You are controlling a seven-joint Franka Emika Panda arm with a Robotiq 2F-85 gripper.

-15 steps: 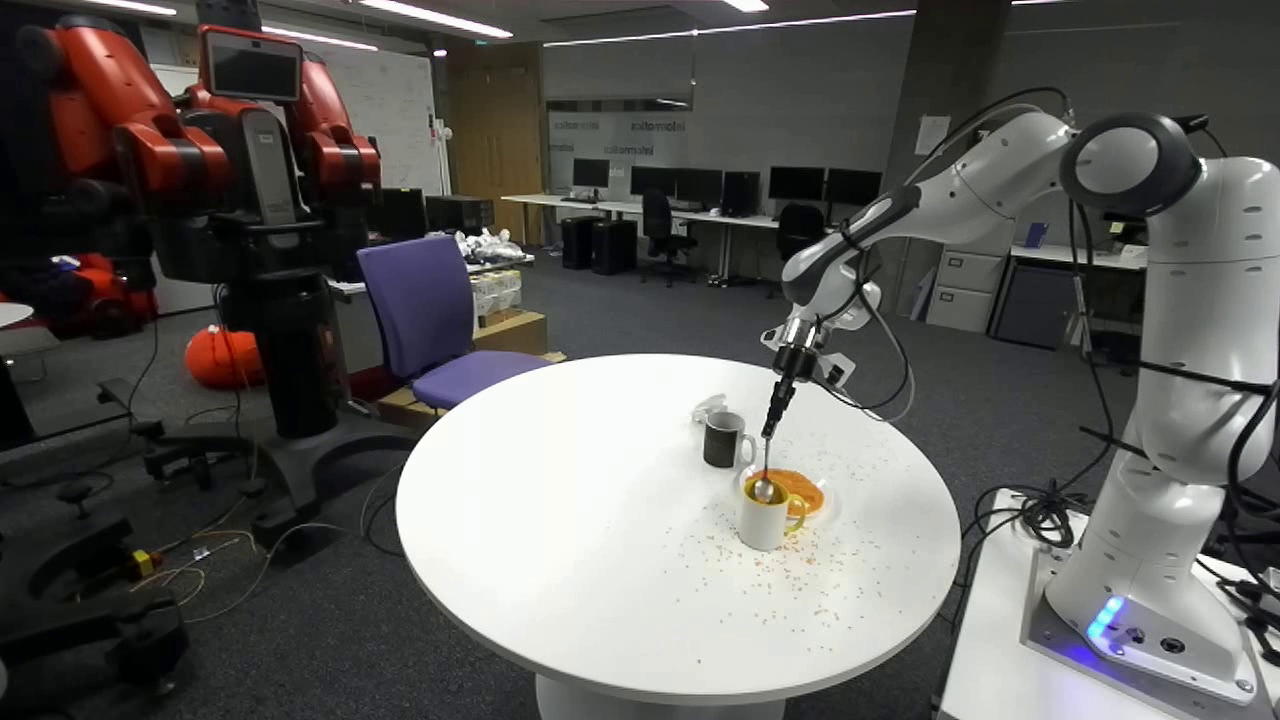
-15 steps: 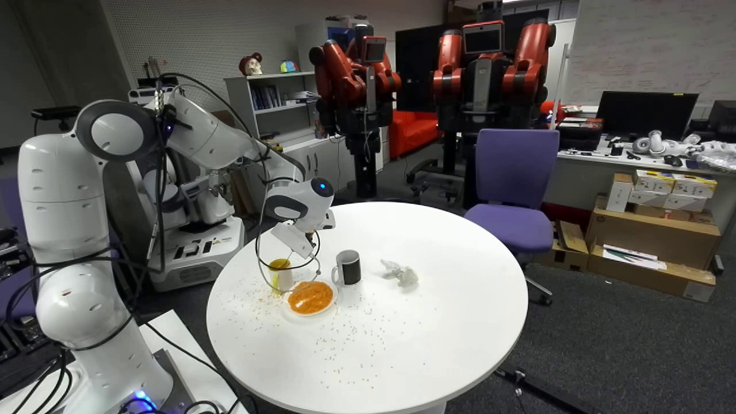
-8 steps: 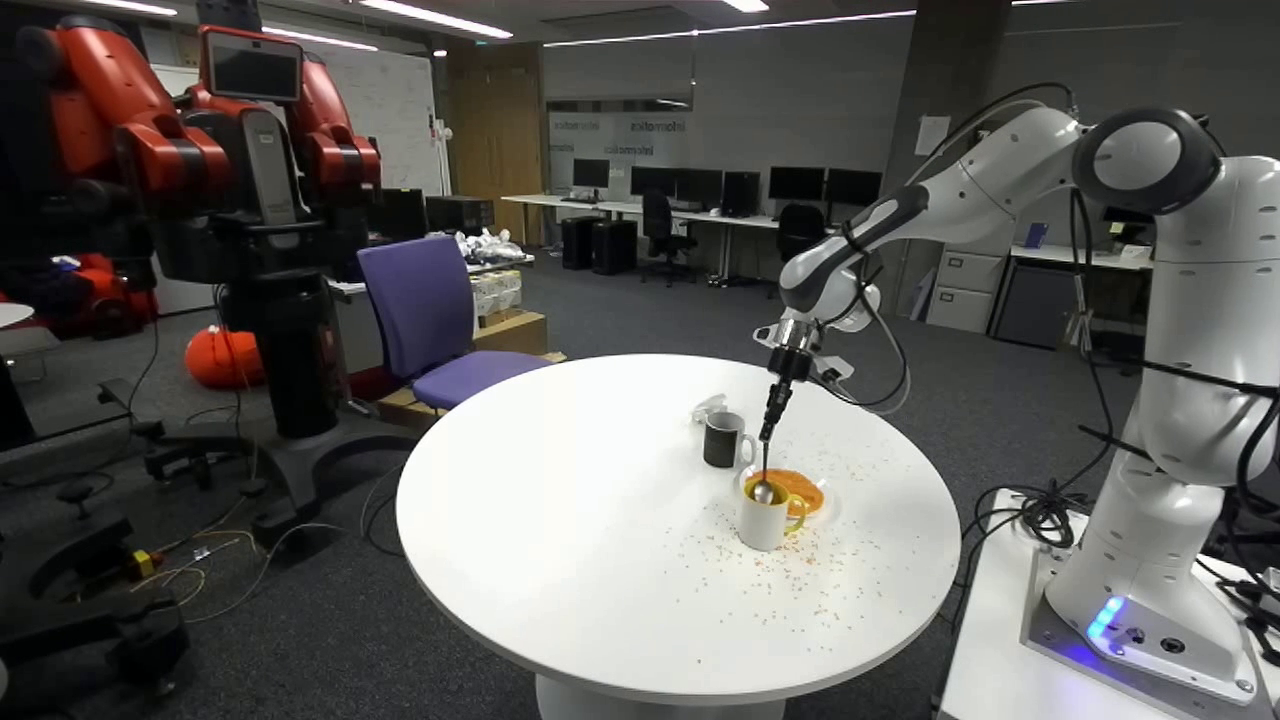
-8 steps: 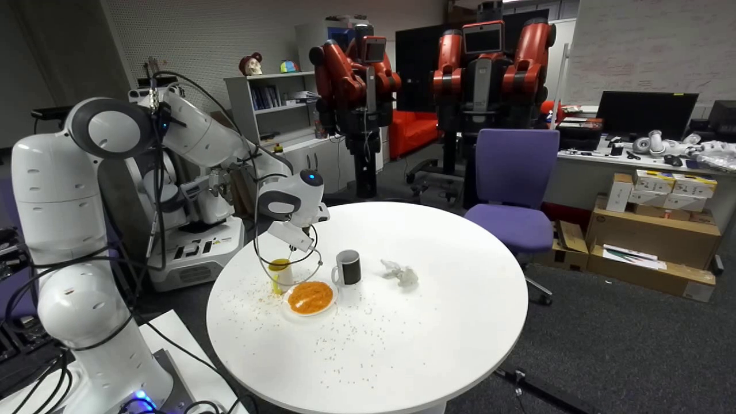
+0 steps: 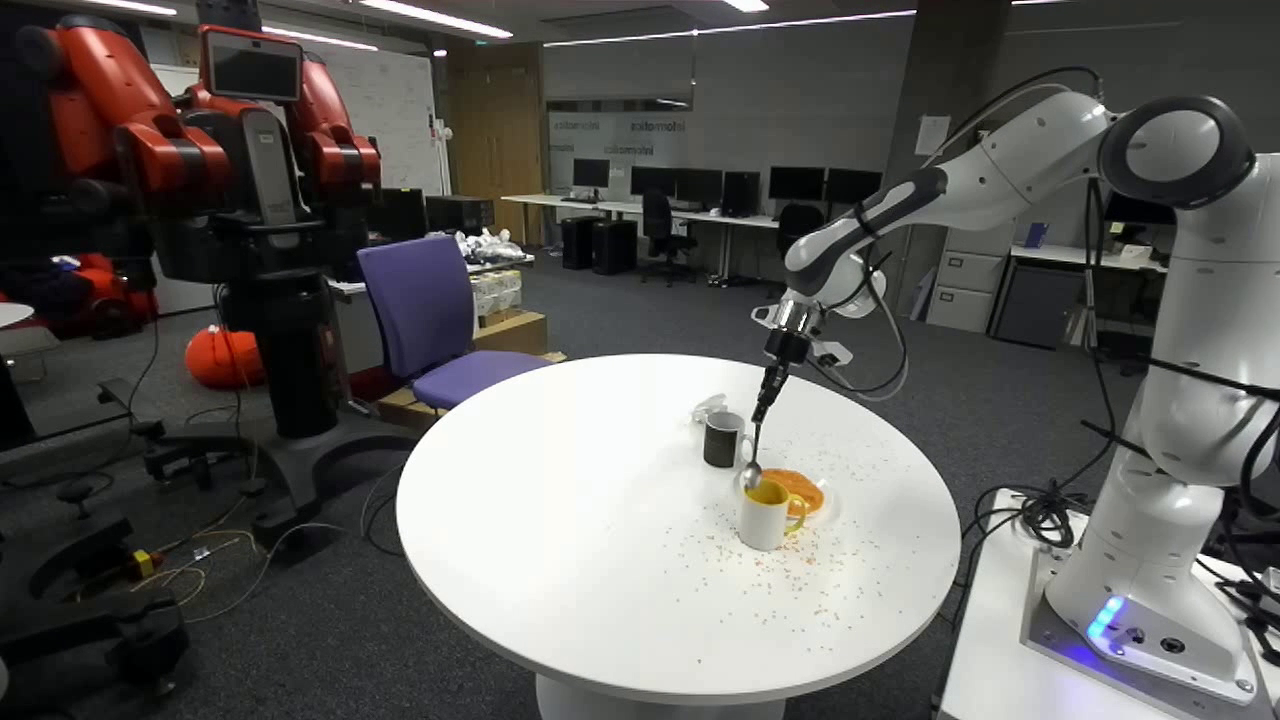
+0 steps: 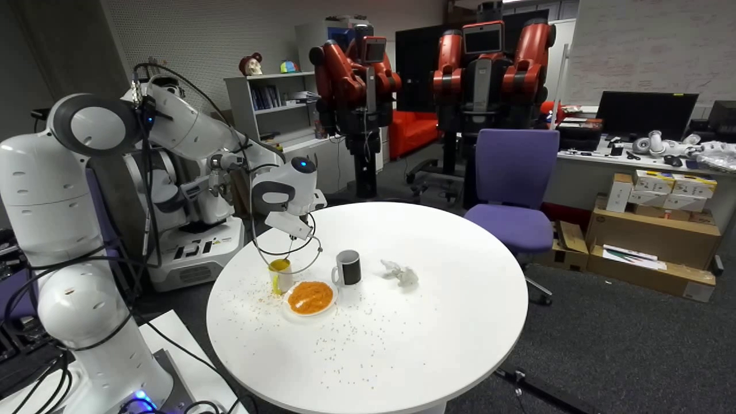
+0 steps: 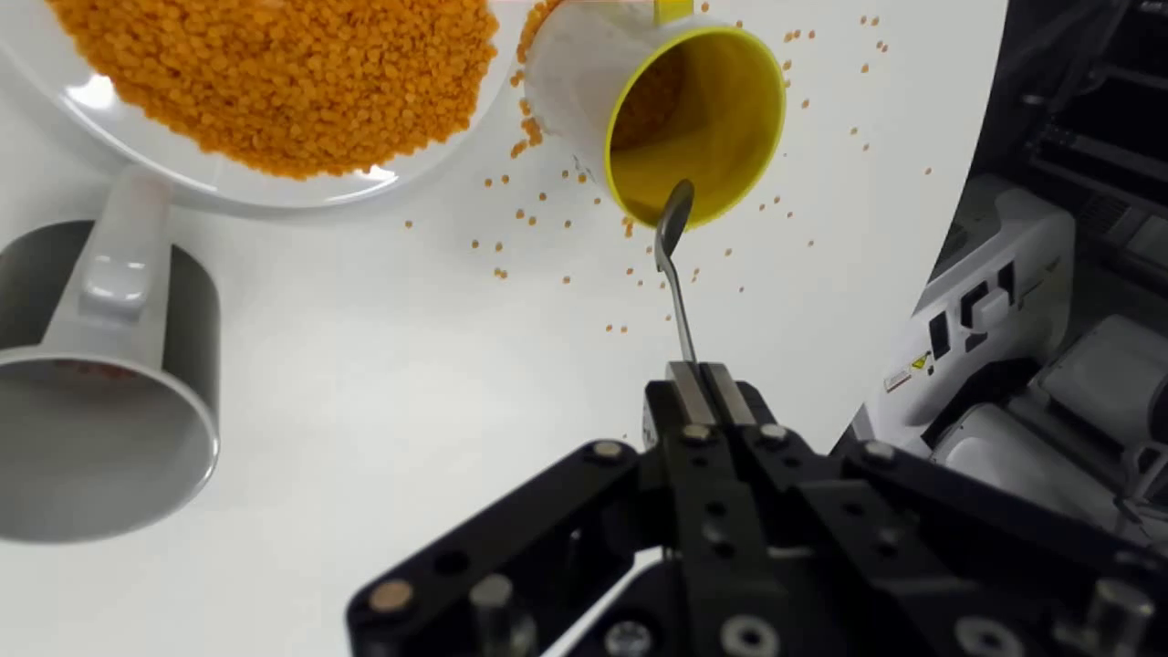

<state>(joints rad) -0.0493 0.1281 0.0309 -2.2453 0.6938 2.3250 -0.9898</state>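
Note:
My gripper [image 7: 701, 370] is shut on the thin handle of a metal spoon [image 7: 680, 306], which slants down from the fingertips. In the wrist view the spoon's bowl overlaps the near rim of a white mug with a yellow inside [image 7: 730, 119]; whether they touch I cannot tell. An exterior view has the spoon [image 5: 752, 474] just over that mug's [image 5: 762, 522] far rim. Orange grains lie deep in the mug. Beside it stands a white plate [image 6: 330, 303] heaped with orange grains [image 7: 301, 82]. The spoon's hollow is turned away, so its contents are hidden.
A black and grey mug [image 7: 100, 447] stands near the plate, its handle toward it. Crumpled clear plastic [image 6: 402, 275] lies behind that mug. Loose grains are scattered over the round white table [image 6: 460, 322]. A purple chair [image 6: 512, 172] stands at the table's edge.
The gripper has risen and drawn back with the spoon, whose bowl has come up from the mug's mouth to its rim. The mugs and plate have stayed in place.

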